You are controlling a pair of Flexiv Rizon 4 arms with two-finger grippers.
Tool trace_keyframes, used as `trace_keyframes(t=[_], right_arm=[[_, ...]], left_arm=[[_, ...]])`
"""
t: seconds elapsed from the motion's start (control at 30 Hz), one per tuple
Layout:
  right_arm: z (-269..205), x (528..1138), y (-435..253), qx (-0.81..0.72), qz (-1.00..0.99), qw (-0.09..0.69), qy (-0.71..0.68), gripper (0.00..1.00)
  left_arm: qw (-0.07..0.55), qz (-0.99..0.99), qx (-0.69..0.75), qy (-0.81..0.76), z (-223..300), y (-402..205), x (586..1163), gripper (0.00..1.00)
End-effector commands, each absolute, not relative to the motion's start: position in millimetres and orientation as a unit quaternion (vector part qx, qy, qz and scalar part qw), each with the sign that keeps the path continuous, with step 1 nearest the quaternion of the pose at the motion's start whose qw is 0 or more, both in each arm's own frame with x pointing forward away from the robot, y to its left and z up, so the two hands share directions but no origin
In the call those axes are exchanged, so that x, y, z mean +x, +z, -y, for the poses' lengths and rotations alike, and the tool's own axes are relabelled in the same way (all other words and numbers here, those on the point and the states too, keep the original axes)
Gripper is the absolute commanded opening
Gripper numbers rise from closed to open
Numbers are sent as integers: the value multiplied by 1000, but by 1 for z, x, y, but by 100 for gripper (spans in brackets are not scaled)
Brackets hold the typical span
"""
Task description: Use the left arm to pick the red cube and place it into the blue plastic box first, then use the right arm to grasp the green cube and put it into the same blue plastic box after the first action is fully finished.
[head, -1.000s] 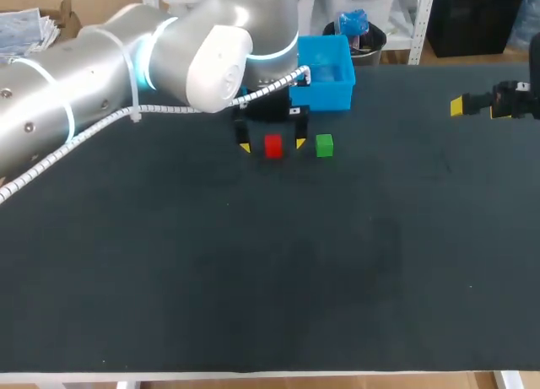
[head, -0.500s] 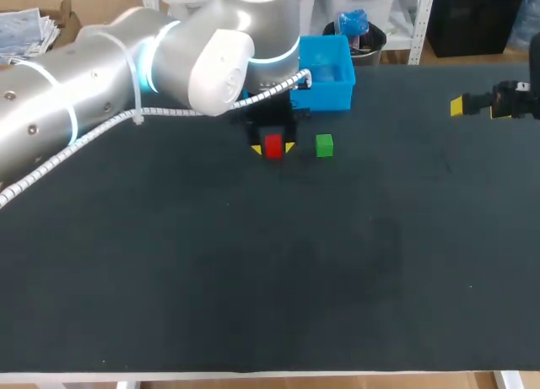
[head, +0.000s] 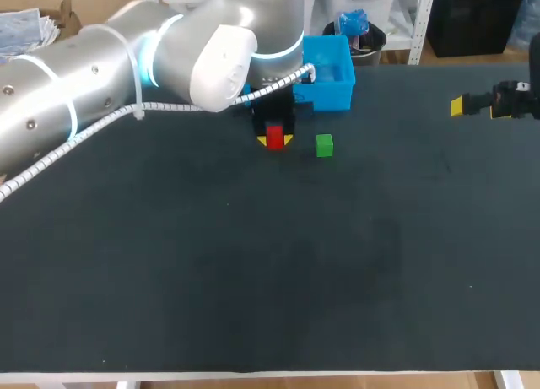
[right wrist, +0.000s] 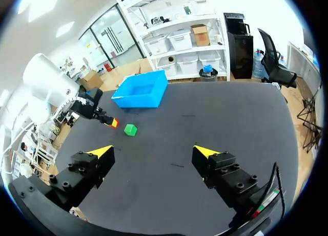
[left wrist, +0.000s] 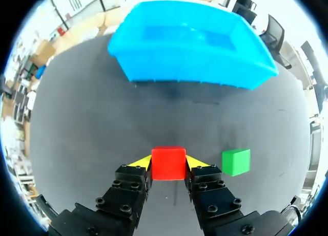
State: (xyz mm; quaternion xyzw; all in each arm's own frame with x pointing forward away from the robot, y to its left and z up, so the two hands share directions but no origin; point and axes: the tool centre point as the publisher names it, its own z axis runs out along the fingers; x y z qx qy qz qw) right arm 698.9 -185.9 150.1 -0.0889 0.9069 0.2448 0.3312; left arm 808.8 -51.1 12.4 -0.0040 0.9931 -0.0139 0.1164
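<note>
From the head view, the left gripper (head: 275,141) sits just before the open blue plastic box (head: 336,92), clamped on the small red cube (head: 274,136). The small green cube (head: 324,145) lies on the dark table (head: 253,262) just beside them, untouched. The left arm's grey bulk covers the box's near-left corner, and whether the red cube is clear of the table cannot be told. In the left wrist view both yellow tips press opposite faces of the red cube, well centred, with the box straight ahead. The lift should probably go straight up, above the near wall, before travelling forward, so the finger beside the green cube does not knock it. That wall hides part of the box's floor. In the right wrist view the right gripper (right wrist: 154,151) hangs spread wide and empty, well apart from both cubes, and should wait. The red cube there is a speck, half covered by the fingers.
</note>
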Motion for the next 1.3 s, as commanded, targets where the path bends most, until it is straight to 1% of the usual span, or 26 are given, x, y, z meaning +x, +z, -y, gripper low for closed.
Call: trace_keyframes(t=[0.03,0.3,0.5,0.8,0.97,1.3], right_arm=[[185,699,150,-89,-907,331,244,100],[185,699,150,-89,-907,331,244,100],[185,699,150,-89,-907,331,244,100],[185,699,150,-89,-907,331,244,100],[185,699,150,-89,-907,331,244,100],[185,699,150,-89,-907,331,244,100]], left_arm=[[145,-989,1,-21,46,45,801,0],[210,-976,28,-45,51,117,811,0],[237,-970,41,-45,51,152,817,0],[253,-965,51,-50,51,160,816,0],[274,-955,99,-47,55,163,814,0],[274,-955,99,-47,55,163,814,0]])
